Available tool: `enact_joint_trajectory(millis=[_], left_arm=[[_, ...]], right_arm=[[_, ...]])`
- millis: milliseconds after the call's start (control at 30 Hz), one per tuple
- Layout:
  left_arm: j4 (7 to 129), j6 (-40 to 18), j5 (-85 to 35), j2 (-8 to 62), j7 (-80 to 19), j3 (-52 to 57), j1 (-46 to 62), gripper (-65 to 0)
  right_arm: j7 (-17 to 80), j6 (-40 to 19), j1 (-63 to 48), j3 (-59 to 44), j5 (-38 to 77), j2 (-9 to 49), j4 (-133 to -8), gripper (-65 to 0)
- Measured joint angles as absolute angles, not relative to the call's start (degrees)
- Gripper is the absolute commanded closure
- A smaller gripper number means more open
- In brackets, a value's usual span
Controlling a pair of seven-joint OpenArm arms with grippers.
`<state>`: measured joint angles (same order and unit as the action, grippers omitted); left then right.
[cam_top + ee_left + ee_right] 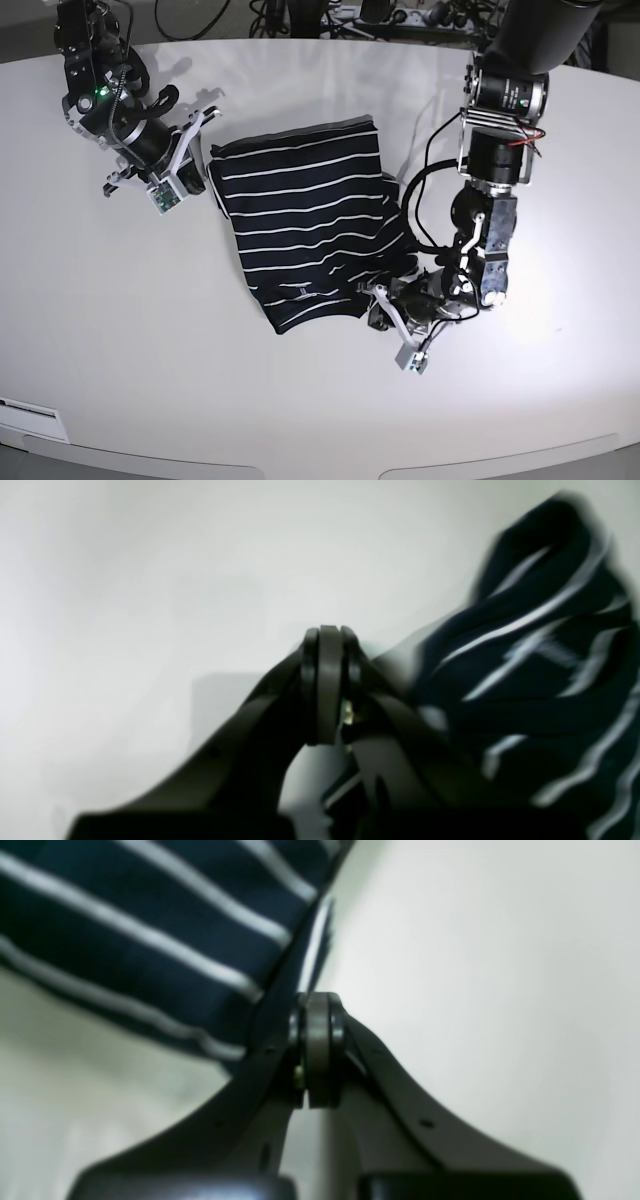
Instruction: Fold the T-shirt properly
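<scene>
The T-shirt [305, 225], dark navy with thin white stripes, lies folded into a rough rectangle in the middle of the white table [140, 360]. My right gripper [203, 165] sits at the shirt's upper left corner. In the right wrist view the gripper [316, 999] is shut with nothing between its tips, and a striped edge of the T-shirt [150, 940] lies beyond them. My left gripper [380, 303] is at the shirt's lower right corner. In the left wrist view this gripper [330, 632] is shut with nothing between its tips, and the bunched, blurred T-shirt [540, 655] lies just to its right.
Cables and a power strip [330, 15] lie along the table's far edge. The left arm's upright column [500, 130] stands right of the shirt, and the right arm's body [100, 95] is at the back left. The table's front edge [300, 462] curves along the bottom.
</scene>
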<state>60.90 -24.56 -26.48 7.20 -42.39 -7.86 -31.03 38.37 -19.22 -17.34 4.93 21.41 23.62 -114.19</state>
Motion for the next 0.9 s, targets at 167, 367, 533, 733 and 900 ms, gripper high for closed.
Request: enact_joint_trajectory(millis=[167,367,533,733,900], left_arm=[[61.2,-39.5,-53.4,9.8,-50.8,-7.9,-32.2,0.0],[61.1,-39.5,-84.4,14.0,-70.4,-7.9,-31.0,0.0],[64.2,-39.5,-83.5,14.6,-79.4,-1.8,-27.9,0.0],[76.9,-39.5,-83.1,16.5,-79.0,1.6,-19.5,0.0],[94.1,-39.6,-83.4,16.2,-79.6,3.8,-10.3,0.0]], right_arm=[[35.7,-20.5,-13.9,-0.4,33.3,23.6,-115.5,0.0],[39.2,-39.9,-14.4,-11.3,56.8,23.4,-115.6,0.0],[48.3,-39.6,-16.3,-20.2,72.2,23.4,-115.6,0.0],[57.0,-39.7,-23.8,-31.4,83.6,23.1,-115.7,0.0],[61.6,-39.7,-29.3,-39.8,83.2,23.0,-115.8,0.0]])
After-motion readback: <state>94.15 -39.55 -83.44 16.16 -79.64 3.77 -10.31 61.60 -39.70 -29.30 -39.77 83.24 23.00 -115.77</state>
